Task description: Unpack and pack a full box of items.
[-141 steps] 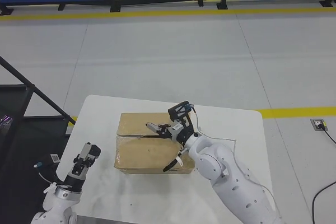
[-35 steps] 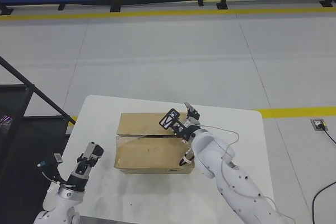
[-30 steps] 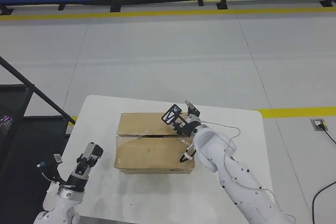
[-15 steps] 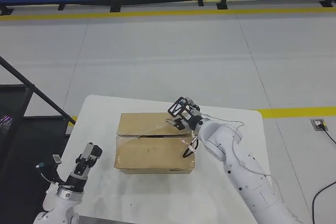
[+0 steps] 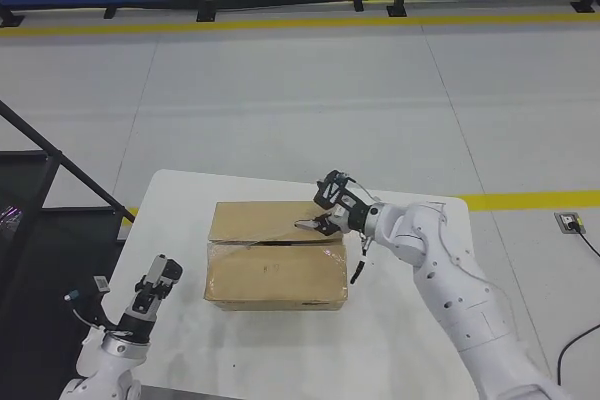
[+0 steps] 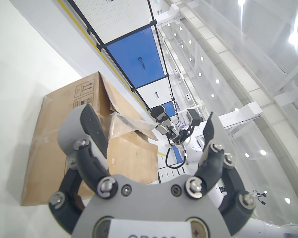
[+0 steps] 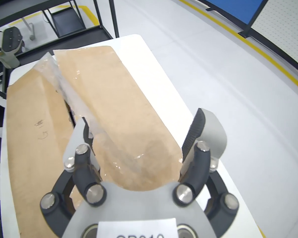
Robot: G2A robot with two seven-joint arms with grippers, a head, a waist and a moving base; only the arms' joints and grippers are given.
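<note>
The brown cardboard box (image 5: 270, 275) lies in the middle of the white round-cornered table (image 5: 410, 330), at the centre of the top view. Its long axis runs left to right across the frame, and the seam between its two top flaps runs the same way. The right gripper (image 5: 315, 224) sits over the right end of that seam, just above the farther flap. Its jaws are spread wide and close on nothing, with the flap's end showing between them in the right wrist view. A strip of clear packing tape (image 7: 64, 87) is lifted off the seam and stretches from the box's left part up to one of this gripper's fingers (image 7: 75, 137), where it seems to cling. The right arm comes in from the lower right of the frame, bends at the elbow, and its forearm runs leftward to the box. The left gripper (image 5: 160, 268) hangs at the lower left, apart from the box's left short end. It points toward the box, jaws wide apart and empty.
</note>
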